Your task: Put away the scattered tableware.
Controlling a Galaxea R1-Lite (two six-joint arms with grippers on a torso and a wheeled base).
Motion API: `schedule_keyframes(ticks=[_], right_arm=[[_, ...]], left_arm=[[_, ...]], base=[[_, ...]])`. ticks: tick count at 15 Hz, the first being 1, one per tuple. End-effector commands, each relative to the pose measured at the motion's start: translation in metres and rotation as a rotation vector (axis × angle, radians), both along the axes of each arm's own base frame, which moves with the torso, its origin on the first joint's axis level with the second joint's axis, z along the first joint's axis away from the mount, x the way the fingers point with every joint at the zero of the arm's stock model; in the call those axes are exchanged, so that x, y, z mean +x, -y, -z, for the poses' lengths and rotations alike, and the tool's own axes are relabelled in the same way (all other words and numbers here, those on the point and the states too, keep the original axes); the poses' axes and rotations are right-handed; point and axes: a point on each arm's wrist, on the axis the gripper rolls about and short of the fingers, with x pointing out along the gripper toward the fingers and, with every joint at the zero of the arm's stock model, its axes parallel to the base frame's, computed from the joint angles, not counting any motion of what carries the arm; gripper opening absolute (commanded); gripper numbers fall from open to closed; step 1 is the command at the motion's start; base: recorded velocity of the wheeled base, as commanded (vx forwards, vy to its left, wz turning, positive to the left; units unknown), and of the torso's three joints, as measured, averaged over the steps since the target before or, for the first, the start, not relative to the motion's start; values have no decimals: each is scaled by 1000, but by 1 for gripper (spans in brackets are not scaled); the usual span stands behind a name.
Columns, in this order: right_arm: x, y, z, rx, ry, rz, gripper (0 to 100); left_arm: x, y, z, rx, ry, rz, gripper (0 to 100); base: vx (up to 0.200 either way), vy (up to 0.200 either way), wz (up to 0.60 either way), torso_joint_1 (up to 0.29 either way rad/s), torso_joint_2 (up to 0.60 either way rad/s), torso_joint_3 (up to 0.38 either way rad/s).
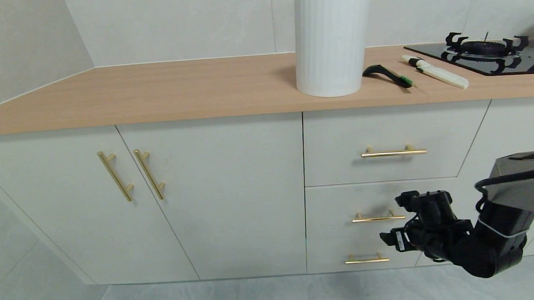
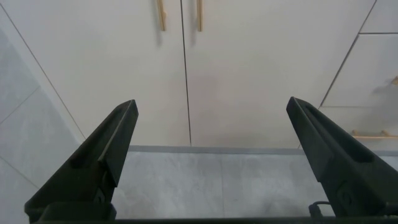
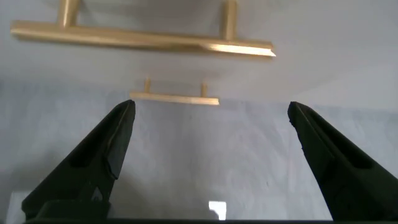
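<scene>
R pincer [image 3: 210, 107] open nr drawer handle [image 1: 375, 218]; wood counter [image 1: 154, 89], tile wall [image 1: 173, 27].

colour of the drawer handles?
Brass gold, shiny metal. The drawer handles show best in the head view.

Black-handled utensil [image 1: 387, 75] and white knife [image 1: 435, 71] side by side on countertop [image 1: 154, 89]
</scene>
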Motion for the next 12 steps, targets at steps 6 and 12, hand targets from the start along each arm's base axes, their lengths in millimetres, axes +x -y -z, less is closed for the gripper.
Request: schedule_keyframes(ticks=[6, 12], right_arm=[[-4, -5, -55, 62, 120, -36, 100], [35, -12, 0, 40, 167, 4, 100]], left_arm=[[0, 0, 0, 0, -1, -1, 100], [0, 0, 0, 0, -1, -1, 100]], base=[[0, 0, 0, 0, 0, 0], [0, 0, 0, 0, 0, 0]])
